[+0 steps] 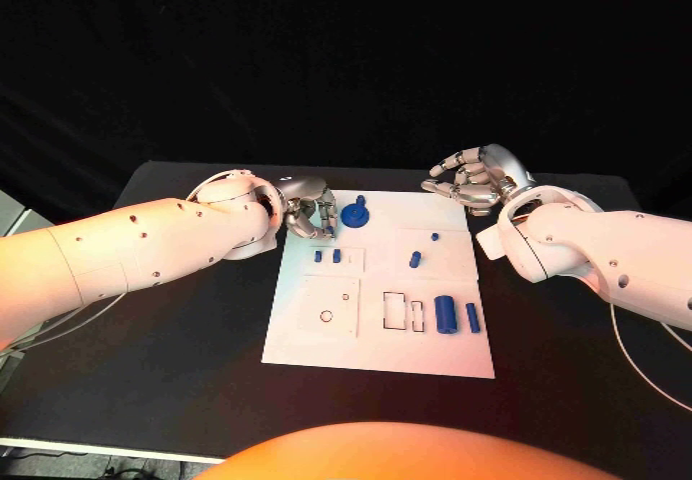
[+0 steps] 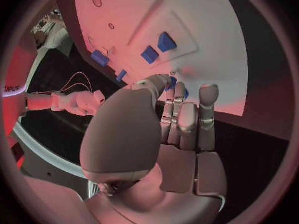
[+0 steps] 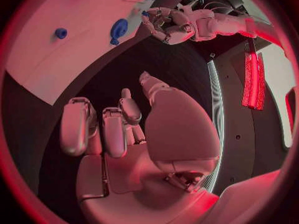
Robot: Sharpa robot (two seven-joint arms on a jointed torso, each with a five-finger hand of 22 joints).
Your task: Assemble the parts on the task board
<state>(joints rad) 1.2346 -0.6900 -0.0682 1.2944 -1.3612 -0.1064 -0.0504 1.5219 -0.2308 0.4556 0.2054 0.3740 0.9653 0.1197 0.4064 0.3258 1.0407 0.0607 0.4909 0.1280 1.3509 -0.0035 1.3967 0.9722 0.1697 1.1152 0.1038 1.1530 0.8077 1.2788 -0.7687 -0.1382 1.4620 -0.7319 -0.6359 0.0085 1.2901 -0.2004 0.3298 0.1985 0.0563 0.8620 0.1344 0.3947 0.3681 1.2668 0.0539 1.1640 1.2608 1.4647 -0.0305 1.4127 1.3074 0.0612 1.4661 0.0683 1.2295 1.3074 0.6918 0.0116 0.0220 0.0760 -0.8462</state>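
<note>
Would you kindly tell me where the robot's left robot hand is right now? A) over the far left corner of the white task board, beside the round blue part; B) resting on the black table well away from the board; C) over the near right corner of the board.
A: the head view shows the left robot hand over the far left corner of the white task board, close beside the round blue part.

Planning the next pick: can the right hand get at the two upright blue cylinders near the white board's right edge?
Probably yes. The right hand hovers empty beyond the white board's far right corner, and nothing stands between it and the blue cylinders.
</note>
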